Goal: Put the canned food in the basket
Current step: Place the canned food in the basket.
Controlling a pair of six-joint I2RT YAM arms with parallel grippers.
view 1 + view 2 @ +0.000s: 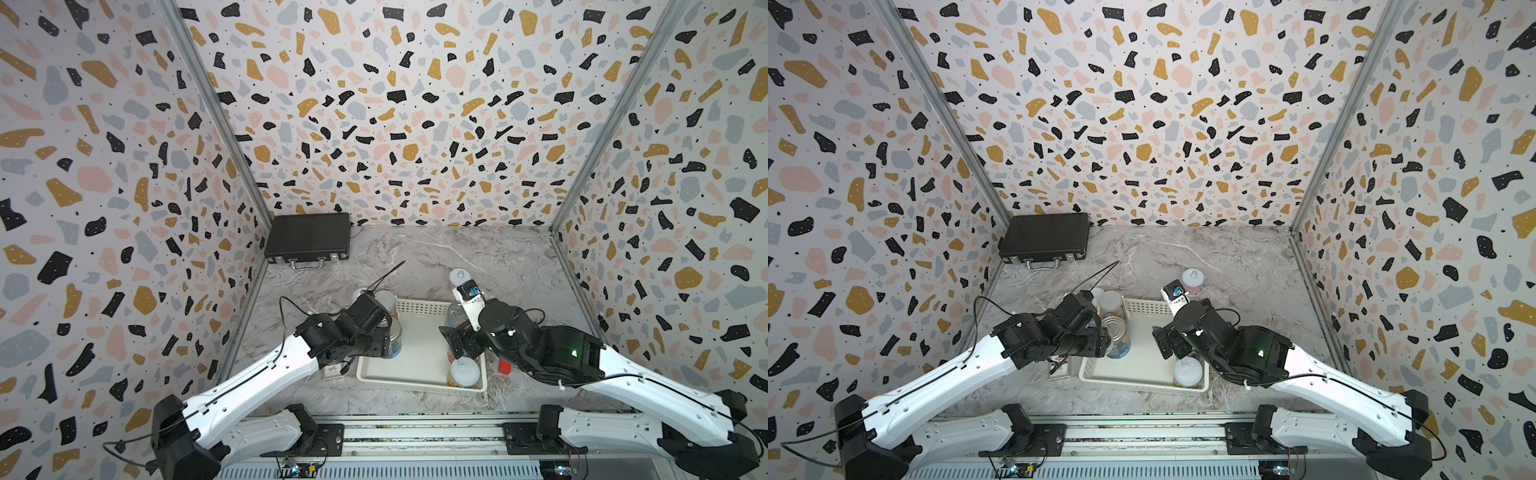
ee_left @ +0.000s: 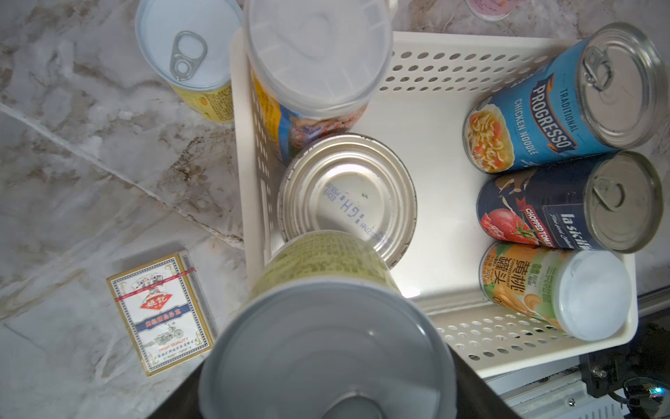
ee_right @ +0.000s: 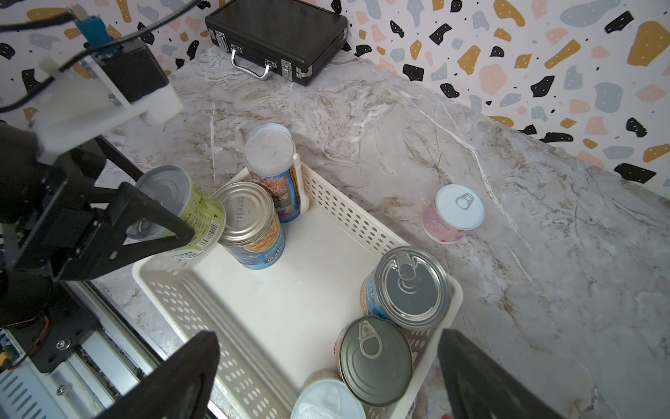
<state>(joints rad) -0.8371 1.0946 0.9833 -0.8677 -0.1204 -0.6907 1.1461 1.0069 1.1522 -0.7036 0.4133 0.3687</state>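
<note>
The left gripper has its black fingers clamped on a green-labelled can, held tilted over the near-left corner of the white basket, its lower edge just beside an upturned Progresso can that stands inside. At 12 o'clock from that one, in the basket's far-left corner, stands a tall can with a clear plastic lid.

The right gripper hangs with its fingers spread wide and nothing between them, above the basket's right side. Below it a row of three cans runs along the right wall: a blue Progresso chicken noodle can, a dark La Sicilia chopped tomato can and a white-lidded peach can.

Two cans are outside: a yellow-labelled pull-tab can on the marble table just beside the basket's far-left corner, and a pink-labelled can at about 1 o'clock from the basket, apart from it.

A pack of playing cards lies at the basket's 9 o'clock, and a black briefcase sits in the table's far-left corner.
</note>
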